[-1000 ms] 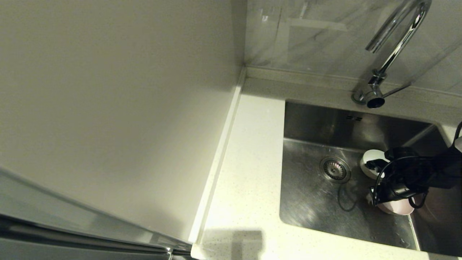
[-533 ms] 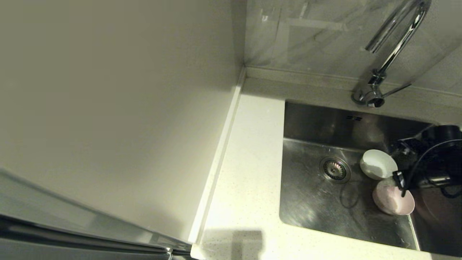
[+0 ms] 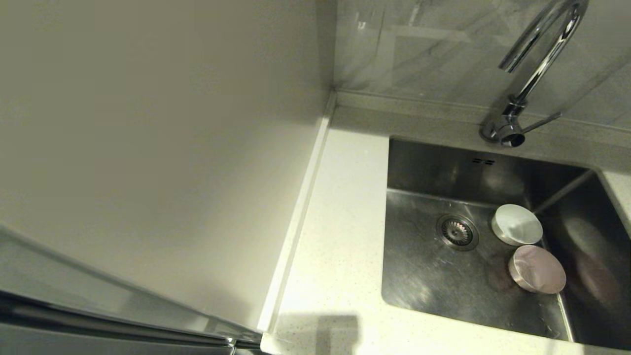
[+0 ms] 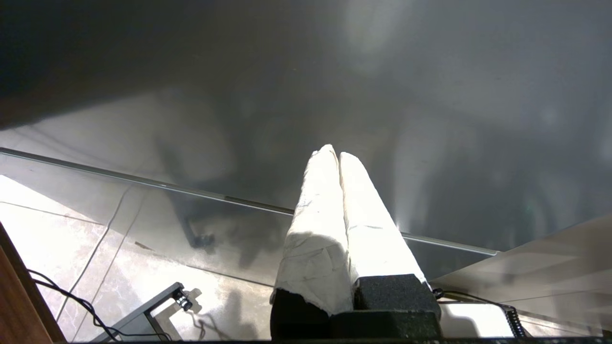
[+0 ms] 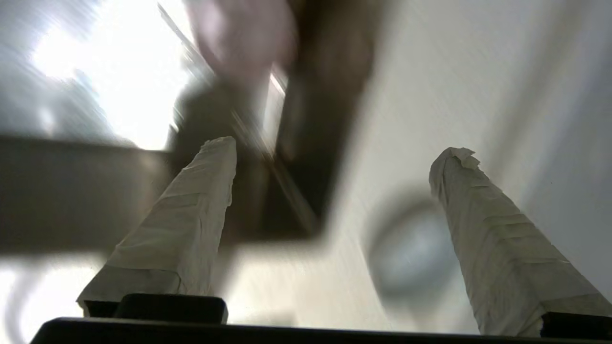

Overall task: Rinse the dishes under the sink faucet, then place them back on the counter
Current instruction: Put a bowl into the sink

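Observation:
Two dishes lie in the sink, to the right of the drain: a white bowl and, nearer the front, a pink bowl. Both have silvery sides and nearly touch each other. The chrome faucet arches above the sink's back edge. My right gripper is open and empty, and it is out of the head view. Between its fingers a blurred pale blue bowl rests on the white counter, beside the sink's dark corner. My left gripper is shut and empty, parked away from the sink.
A strip of speckled counter runs along the sink's left side, bounded by a raised edge strip and a plain cream wall panel. The faucet's side lever points right. Two overflow slots mark the sink's back wall.
The right gripper opened over the pink bowl, drew back to the right and left the head view. The pink bowl stays in the sink beside the white one.

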